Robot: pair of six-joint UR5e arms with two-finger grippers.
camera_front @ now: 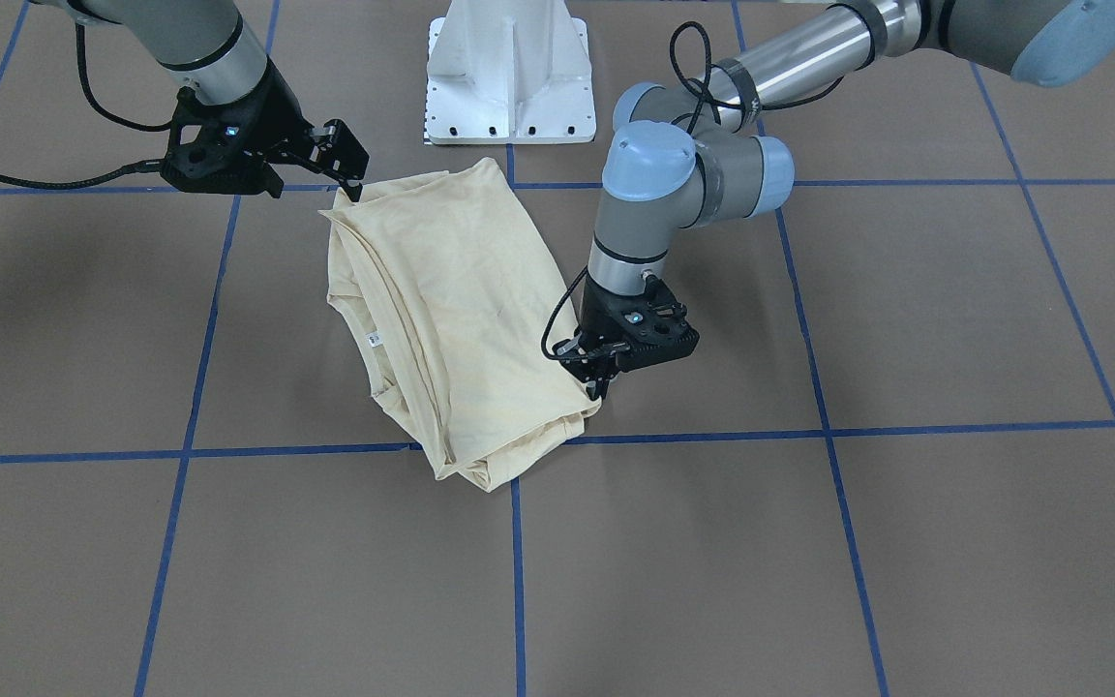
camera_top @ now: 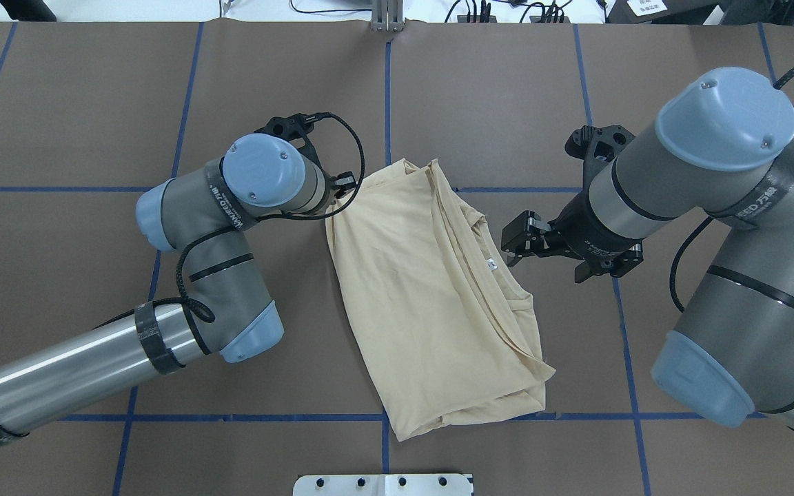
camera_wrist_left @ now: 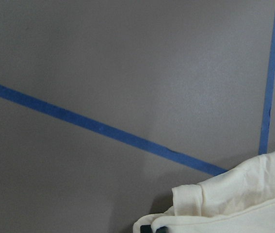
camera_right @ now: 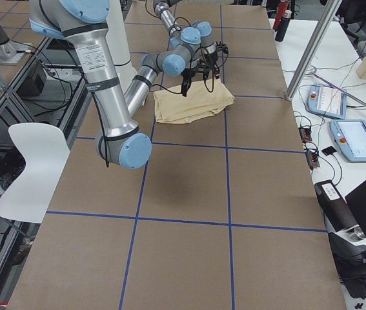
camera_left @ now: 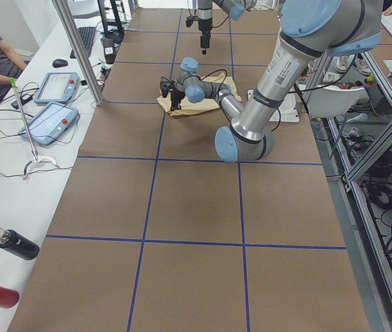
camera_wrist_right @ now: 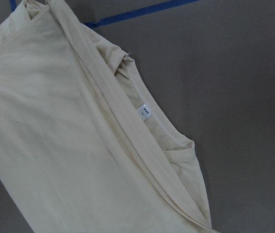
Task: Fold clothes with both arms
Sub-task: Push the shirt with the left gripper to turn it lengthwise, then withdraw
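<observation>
Overhead exterior shows the shirt (camera_top: 424, 303) lying folded lengthwise on the table (camera_top: 94, 103), just out from the base (camera_top: 383, 484). Left gripper (camera_front: 601, 382) is pinching its edge at the end farthest from the base. Right gripper (camera_top: 509, 242) is hanging spread wide, empty, nearer the base.

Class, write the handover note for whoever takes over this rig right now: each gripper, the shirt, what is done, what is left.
Left gripper: low at the far left corner of the shirt; gripping its edge.
Right gripper: open, holding nothing, beside the collar side, apart from the cloth.
Shirt: mid-table, folded lengthwise into a slanted strip, neck label showing.
Done: the lengthwise folds.
Left: probably a crosswise fold, then squaring up.
</observation>
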